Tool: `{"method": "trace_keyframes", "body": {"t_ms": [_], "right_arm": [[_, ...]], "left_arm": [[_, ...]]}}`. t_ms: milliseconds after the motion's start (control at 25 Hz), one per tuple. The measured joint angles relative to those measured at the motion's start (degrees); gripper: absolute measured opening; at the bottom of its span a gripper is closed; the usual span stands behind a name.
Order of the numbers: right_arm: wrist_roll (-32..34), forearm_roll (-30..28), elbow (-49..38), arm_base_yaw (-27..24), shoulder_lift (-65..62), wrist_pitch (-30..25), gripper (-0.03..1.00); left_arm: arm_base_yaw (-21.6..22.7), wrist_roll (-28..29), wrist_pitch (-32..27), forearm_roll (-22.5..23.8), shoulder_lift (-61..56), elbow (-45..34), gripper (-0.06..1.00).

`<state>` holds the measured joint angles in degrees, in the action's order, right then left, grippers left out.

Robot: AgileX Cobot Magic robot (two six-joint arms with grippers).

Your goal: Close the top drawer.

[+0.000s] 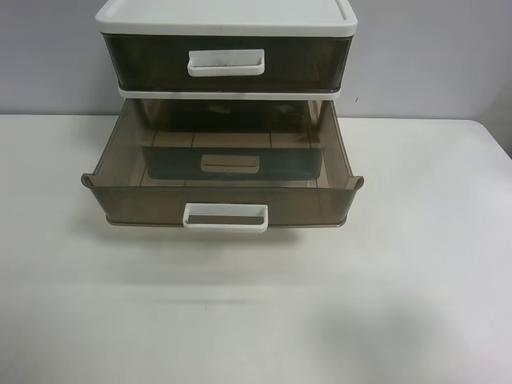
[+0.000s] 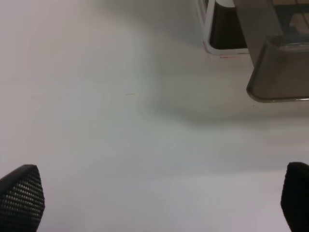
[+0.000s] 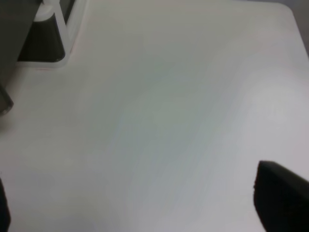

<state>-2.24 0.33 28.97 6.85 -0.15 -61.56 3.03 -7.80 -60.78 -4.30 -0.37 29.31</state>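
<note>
Left wrist view had the left gripper (image 2: 158, 200) well above the bare table (image 2: 120, 96), jaws spread wide and holding nothing. The right gripper (image 3: 140, 203) was much the same, spread wide and empty. Neither arm showed in the exterior high view, so both were back from the cabinet (image 1: 224, 16).

Ahead of them sat the lower drawer (image 1: 224, 204), pulled right out, clean handle (image 1: 226, 217) facing the camera. One of its corners showed ahead of the left gripper, so I'd guess that arm was a bit nearer, but it's close.

Above and behind that was the top drawer (image 1: 144, 64), just under the white lid, scuffed handle (image 1: 226, 62) lying crosswise. It looked pushed in flush already, far as I could tell. Any push would have to go straight back, over the open one.
</note>
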Motion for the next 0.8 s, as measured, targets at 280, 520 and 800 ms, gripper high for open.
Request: {"method": "trace_keyframes", "body": {"t_ms": [280,520,800], "right_arm": [[0.00,0.00,0.00,0.00,0.00,0.00,0.99],[0.00,0.00,0.00,0.00,0.00,0.00,0.99],[0.00,0.00,0.00,0.00,0.00,0.00,0.99]], "left_arm": [[0.00,0.00,0.00,0.00,0.00,0.00,0.99],[0.00,0.00,0.00,0.00,0.00,0.00,0.99],[0.00,0.00,0.00,0.00,0.00,0.00,0.99]]}}
